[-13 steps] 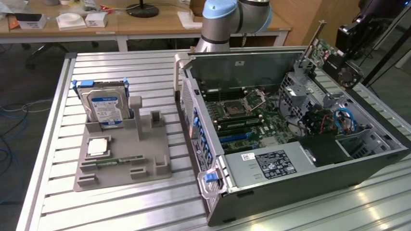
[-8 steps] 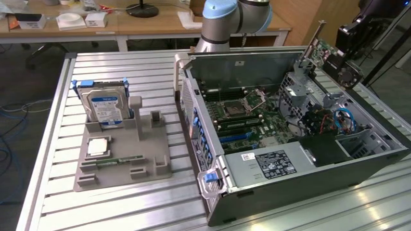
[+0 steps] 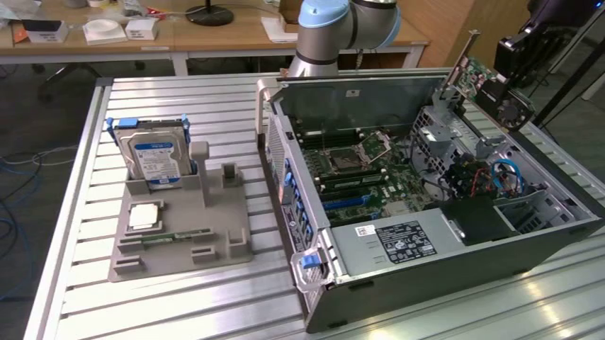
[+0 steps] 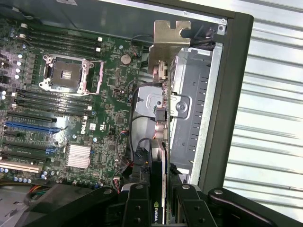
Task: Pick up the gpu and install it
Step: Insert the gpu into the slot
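Observation:
My gripper [image 3: 508, 71] is shut on the gpu [image 3: 477, 76], holding it in the air above the open computer case [image 3: 426, 255], over the case's far corner on the exterior view's right. The card hangs tilted, its silvery end bracket toward the case. In the wrist view the gpu [image 4: 160, 156] runs edge-on between my two black fingers [image 4: 137, 205], and its metal bracket [image 4: 168, 40] points at the case's rear wall. It hovers over the grey drive cage [image 4: 189, 109], beside the motherboard [image 4: 85, 94] with its empty slots.
On the exterior view's left, a grey fixture tray [image 3: 212, 244] holds a silver hard drive [image 3: 156, 157], a processor chip [image 3: 144, 216] and a green memory stick [image 3: 177, 236]. The slatted metal table [image 3: 189, 312] carries everything. Desks with boxes stand behind.

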